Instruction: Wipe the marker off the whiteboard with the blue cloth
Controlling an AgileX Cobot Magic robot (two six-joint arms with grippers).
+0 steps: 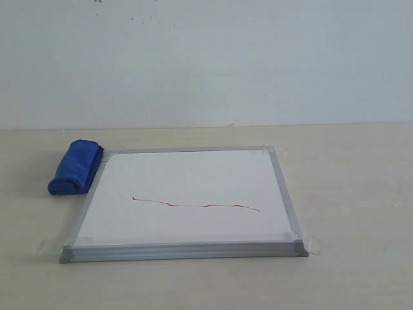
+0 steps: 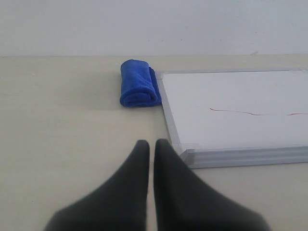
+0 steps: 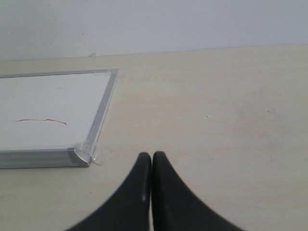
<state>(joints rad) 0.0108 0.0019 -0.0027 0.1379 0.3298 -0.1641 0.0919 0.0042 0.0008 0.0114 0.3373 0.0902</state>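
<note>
Nothing is wiped yet: the red marker line (image 1: pixel 193 205) sits whole on the whiteboard (image 1: pixel 187 171), the blue cloth (image 1: pixel 74 168) lies rolled up right against its far left corner, and the left gripper (image 2: pixel 152 144) and right gripper (image 3: pixel 152 156) are pinched together, holding nothing.

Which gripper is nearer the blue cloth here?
Left. The left gripper is beside the whiteboard's corner on the cloth's side; the right gripper is off the opposite side, with no cloth in its view.
</note>
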